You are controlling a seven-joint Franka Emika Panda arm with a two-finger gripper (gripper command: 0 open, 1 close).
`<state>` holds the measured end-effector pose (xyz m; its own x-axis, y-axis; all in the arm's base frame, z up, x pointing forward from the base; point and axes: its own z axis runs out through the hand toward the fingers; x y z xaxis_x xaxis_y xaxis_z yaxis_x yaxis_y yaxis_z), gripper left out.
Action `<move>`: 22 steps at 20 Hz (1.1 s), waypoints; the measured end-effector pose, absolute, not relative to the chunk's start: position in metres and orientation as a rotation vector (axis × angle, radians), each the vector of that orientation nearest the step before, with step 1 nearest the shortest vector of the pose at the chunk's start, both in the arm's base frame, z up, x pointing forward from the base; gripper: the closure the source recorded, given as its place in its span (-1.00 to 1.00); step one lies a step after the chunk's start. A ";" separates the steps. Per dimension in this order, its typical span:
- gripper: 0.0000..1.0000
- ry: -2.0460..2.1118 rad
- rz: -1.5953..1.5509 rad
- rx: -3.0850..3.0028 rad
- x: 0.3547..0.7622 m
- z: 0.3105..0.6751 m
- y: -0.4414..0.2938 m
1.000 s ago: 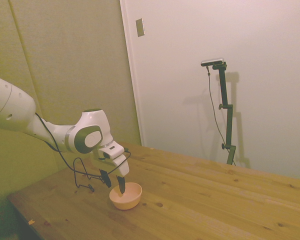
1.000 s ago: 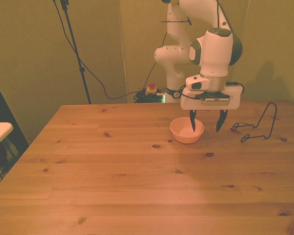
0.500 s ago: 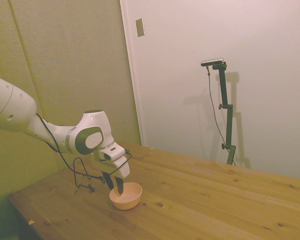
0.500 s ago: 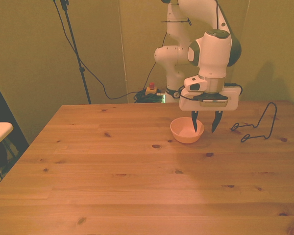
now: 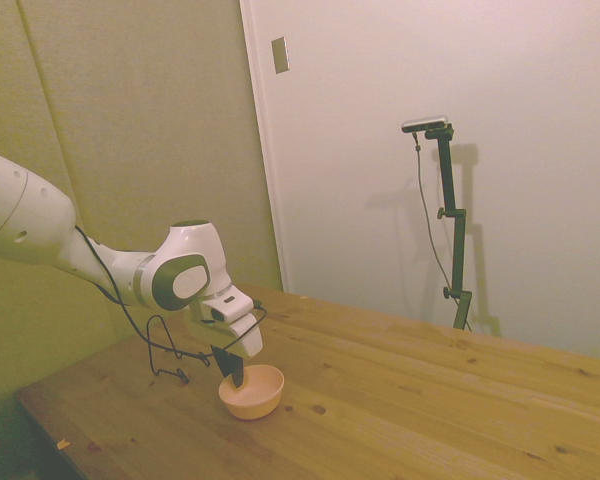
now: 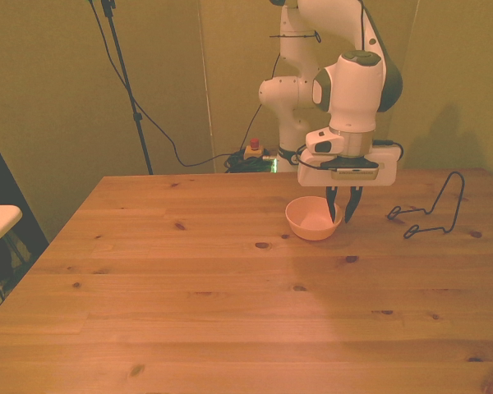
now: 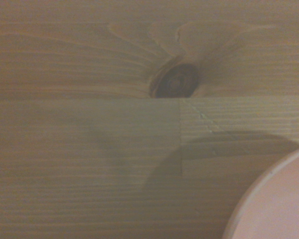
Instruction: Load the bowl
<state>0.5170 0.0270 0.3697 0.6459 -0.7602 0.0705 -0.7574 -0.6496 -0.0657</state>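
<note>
Change since earlier: fingers (image 6: pixel 340 215) that stood wide apart, one inside the bowl (image 6: pixel 313 220) and one outside it, are drawing together around the bowl's wall at the front view's right; the arm itself has hardly shifted.
Bowl position: resting on the wooden surface (image 6: pixel 230 295), toward the far edge and somewhat to the front view's right, apparently not lifted; in the side view the bowl (image 5: pixel 251 390) sits flat with nothing visible inside it.
Grip: fingers nearly together and closing on the rim, one tip inside and one outside as far as the front view shows; the side view agrees, with the dark tips (image 5: pixel 234 371) dipping over the near wall.
Wrist view: only an arc of the pale bowl (image 7: pixel 274 204) shows beside a dark knot (image 7: pixel 175 81) in the wood.
Wire stand: thin black wire stand (image 6: pixel 431 209) on the surface, near the bowl on the front view's right, apart from it; seen also behind the arm in the side view (image 5: pixel 170 350).
Done: approach looks complete; the grasp is still closing.
Left: lifting the bowl, carrying it over and setting it into the wire stand, likely its destination.
</note>
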 end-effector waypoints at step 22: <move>1.00 0.968 -0.139 -2.632 0.515 0.492 0.098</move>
